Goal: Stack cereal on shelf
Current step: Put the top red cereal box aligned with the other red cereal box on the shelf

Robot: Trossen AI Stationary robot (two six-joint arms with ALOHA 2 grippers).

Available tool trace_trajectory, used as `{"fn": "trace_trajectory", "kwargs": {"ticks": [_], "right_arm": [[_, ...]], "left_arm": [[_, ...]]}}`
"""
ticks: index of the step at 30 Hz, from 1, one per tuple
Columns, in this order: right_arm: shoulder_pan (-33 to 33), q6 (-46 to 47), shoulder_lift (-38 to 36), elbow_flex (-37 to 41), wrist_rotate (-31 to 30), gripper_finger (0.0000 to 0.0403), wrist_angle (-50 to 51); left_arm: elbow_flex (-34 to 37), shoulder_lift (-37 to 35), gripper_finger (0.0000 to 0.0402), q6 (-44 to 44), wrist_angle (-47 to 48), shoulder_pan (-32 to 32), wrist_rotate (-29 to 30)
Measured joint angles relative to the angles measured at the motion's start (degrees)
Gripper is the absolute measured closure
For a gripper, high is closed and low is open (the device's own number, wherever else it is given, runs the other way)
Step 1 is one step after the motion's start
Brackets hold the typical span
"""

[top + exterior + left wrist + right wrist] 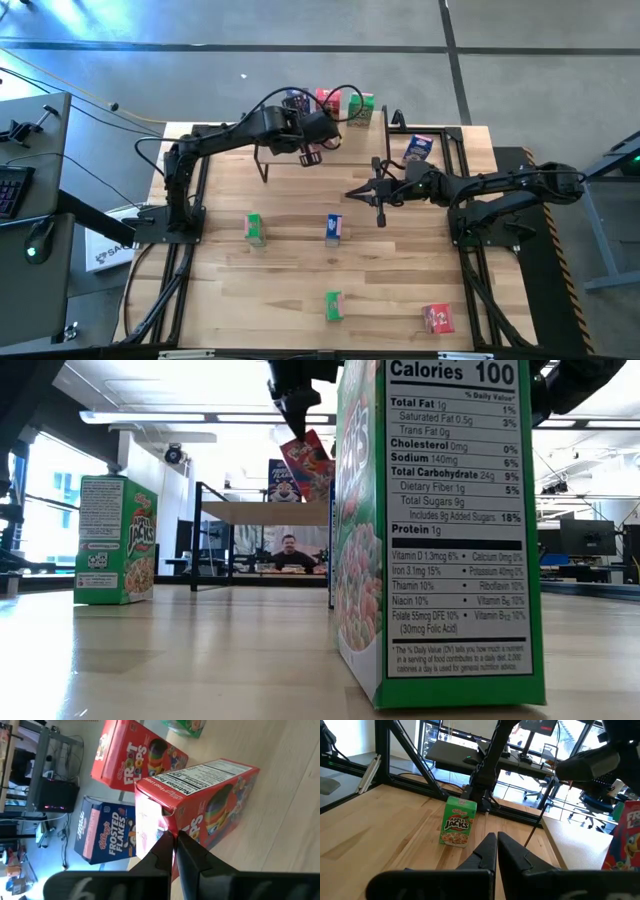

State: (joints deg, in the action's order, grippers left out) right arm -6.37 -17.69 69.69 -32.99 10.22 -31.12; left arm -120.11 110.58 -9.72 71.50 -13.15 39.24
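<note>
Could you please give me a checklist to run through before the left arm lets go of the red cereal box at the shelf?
1. Grip: left tool shut on the top flap of the held red box: ok.
2. Box upright: not ok, it tilts in the low view.
3. Box base resting on the shelf: cannot tell.
4. Other arm clear: right tool shut, empty, over the table, off the shelf: ok.

i count three green cereal boxes (254, 228) on show, three red boxes (437, 318) (one pinched at my left arm) and three blue boxes (334, 228). one shelf (352, 140), two arms.
</note>
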Motion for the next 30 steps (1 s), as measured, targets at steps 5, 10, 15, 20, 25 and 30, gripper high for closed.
{"fn": "trace_trajectory", "kwargs": {"ticks": [5, 10, 15, 20, 25, 30], "right_arm": [[0.0, 0.02, 0.0, 0.0, 0.01, 0.0402, 0.0], [0.0, 0.02, 0.0, 0.0, 0.01, 0.0402, -0.01], [0.0, 0.02, 0.0, 0.0, 0.0, 0.0402, 0.0], [0.0, 0.15, 0.0, 0.0, 0.0, 0.0402, 0.17], [0.0, 0.07, 0.0, 0.0, 0.0, 0.0402, 0.58], [0.0, 0.08, 0.0, 0.0, 0.0, 0.0402, 1.07]], "left_arm": [[0.0, -0.06, 0.0378, -0.04, -1.39, 0.11, 0.0], [0.0, -0.06, 0.033, -0.12, -1.39, 0.13, 0.0], [0.0, -0.06, 0.029, -0.57, -1.71, 0.25, 0.0], [0.09, -2.27, 0.0285, -0.95, -3.37, 2.04, 1.14], [1.58, -8.98, 0.0327, 2.48, -3.65, 3.87, -5.37], [13.54, -19.67, 0.0385, 7.88, -6.82, 4.72, -9.38]]}}
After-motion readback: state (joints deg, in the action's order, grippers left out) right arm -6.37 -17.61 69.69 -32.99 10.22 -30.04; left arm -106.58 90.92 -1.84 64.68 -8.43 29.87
